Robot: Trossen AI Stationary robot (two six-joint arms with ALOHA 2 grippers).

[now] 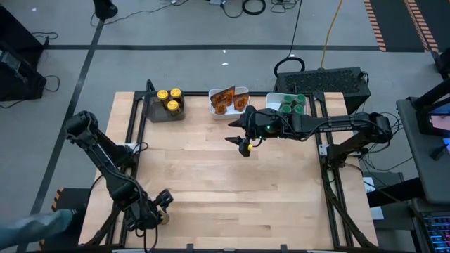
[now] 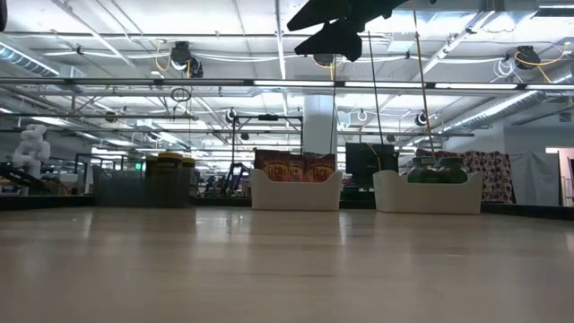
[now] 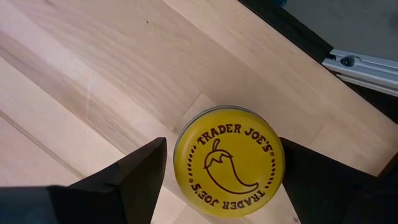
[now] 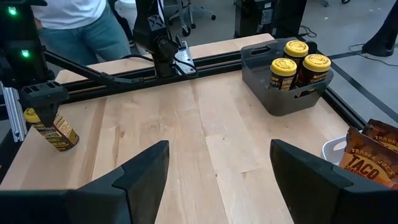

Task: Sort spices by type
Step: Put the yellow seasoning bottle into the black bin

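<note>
At the table's near-left corner, left hand (image 1: 163,209) open around a yellow-lidded jar (image 3: 229,160), right hand (image 1: 242,133) wide open mid-table.

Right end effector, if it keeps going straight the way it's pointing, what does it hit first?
Probably nothing nearby. The right end effector, open, faces bare wooden table. The grey tray of yellow-lidded jars sits off to one side, though depth is unclear.

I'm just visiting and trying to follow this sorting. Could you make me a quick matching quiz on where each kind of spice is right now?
Things:
1. three yellow-lidded jars
2. foil packets
3. green-lidded jars
4. lone yellow-lidded jar

Places:
A. white tray at the row's end
B. between the left gripper's fingers
C. grey tray
D. middle white tray

Pairs: 1-C, 2-D, 3-A, 4-B
</note>
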